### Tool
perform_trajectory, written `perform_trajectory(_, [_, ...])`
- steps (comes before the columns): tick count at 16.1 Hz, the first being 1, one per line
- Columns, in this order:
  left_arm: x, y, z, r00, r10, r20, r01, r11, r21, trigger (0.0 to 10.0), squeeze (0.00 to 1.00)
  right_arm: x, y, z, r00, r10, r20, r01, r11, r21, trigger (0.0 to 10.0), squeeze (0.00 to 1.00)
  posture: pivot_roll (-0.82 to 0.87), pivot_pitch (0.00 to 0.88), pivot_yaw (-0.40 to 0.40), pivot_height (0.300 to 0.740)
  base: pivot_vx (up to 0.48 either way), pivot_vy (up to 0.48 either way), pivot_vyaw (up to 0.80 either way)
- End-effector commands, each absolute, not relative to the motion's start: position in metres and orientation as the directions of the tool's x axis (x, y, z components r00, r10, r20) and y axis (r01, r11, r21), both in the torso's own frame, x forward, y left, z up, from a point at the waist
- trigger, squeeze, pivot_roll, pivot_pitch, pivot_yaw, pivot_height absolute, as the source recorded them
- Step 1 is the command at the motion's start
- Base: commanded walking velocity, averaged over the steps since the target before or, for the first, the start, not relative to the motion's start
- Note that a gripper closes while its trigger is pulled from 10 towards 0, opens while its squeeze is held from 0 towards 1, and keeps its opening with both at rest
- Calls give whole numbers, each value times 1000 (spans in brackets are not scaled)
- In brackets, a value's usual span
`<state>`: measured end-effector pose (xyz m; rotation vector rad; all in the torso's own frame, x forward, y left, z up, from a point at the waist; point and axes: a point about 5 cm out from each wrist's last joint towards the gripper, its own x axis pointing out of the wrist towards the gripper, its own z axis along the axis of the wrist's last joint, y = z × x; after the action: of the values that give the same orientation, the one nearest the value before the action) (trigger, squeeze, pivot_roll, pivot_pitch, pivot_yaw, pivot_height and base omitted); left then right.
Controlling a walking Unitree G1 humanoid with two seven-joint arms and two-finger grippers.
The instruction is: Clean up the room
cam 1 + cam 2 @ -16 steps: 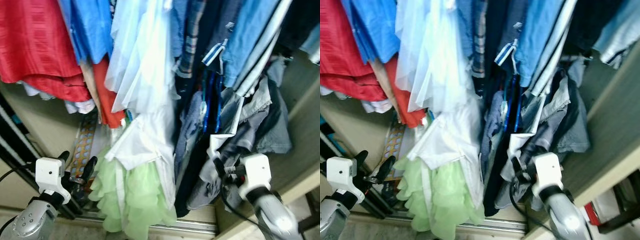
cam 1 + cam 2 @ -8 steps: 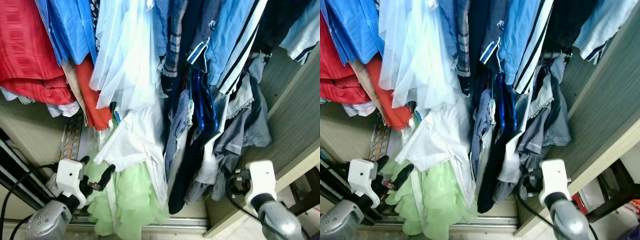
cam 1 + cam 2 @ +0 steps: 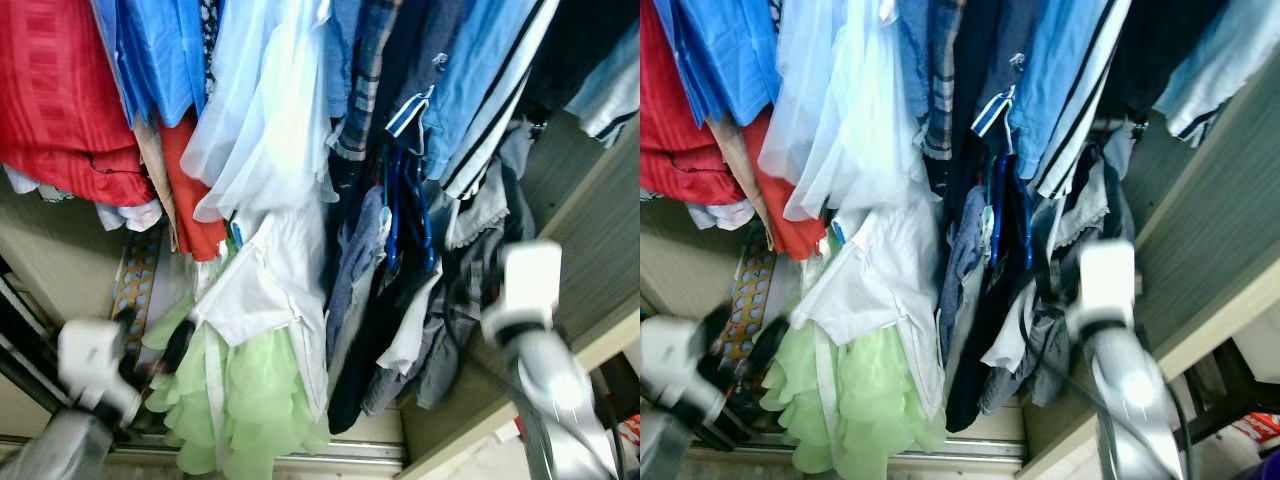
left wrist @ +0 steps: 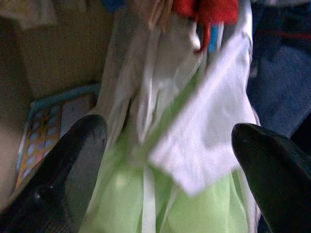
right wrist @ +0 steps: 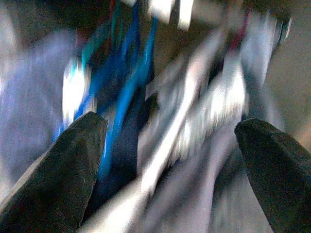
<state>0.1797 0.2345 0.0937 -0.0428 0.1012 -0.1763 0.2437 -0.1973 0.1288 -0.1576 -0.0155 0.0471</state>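
Right gripper (image 5: 170, 160) is raised up into the dark end of the wardrobe, fingers spread wide w/ nothing between them. Straight ahead of it, along its own fingers: blue hangers (image 3: 408, 205) and a pale grey garment (image 3: 470, 300) drooping beside them, long axis running vertical, hem down. Can't tell if fingertips touch cloth; wrist view is blurred. Judgement: right arm is the nearer one for anything hanging at that end, and the coming move turns on closing straight forward into that bunch.

Left gripper (image 4: 167, 145) sits low at the wardrobe's bottom left, also released, jaws wide. Between its fingers lies the white garment (image 3: 265, 290) w/ the green ruffled skirt (image 3: 245, 400) under it, both hanging down, skirt hem near the bottom track (image 3: 340, 450). Looks close but not gripping.

Surface: no desk here; clothes hang from above, packed tight. Red garment (image 3: 55, 90) at left end, blue shirts (image 3: 160, 50) next, sheer pale-blue dress (image 3: 265, 110) mid, dark & striped tops (image 3: 480, 90) toward right. A patterned mat or board (image 3: 135, 285) stands against the back wall, low left. Wardrobe's right side panel (image 3: 590, 250) is just beside the right arm, so little room that side. Bit of floor past that panel, lower right corner.

Task's thing isn't named; best guess is the slumped grey pieces at right.
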Motion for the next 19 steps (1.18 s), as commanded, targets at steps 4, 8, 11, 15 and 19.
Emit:
perform_trajectory(4, [190, 243, 95, 985, -166, -54, 164, 986, -40, 10000, 0, 206, -204, 119, 998, 61, -33, -65, 986, -154, 10000, 0, 41, 25, -52, 740, 0, 0, 0])
perform_trajectory(8, [207, 242, 107, 981, -192, -3, 191, 980, -45, 10000, 0, 196, -204, 116, 995, 87, -49, -96, 974, -208, 10000, 0, 32, 50, -57, 740, 0, 0, 0])
perform_trajectory(11, [205, 233, 101, 978, -209, -1, 209, 976, -61, 10000, 0, 199, -201, 111, 992, 119, -40, -125, 966, -226, 10000, 0, 31, 31, -59, 740, 0, 0, 0])
perform_trajectory(15, [204, 227, 82, 985, -155, -68, 152, 987, -49, 10000, 0, 218, -206, 112, 995, 98, -4, -95, 966, -241, 10000, 0, 21, 10, -46, 740, 0, 0, 0])
perform_trajectory(19, [207, 229, 80, 987, -138, -86, 139, 990, 4, 10000, 0, 232, -205, 119, 995, 91, 28, -82, 967, -241, 10000, 0, 30, 0, -44, 740, 0, 0, 0])
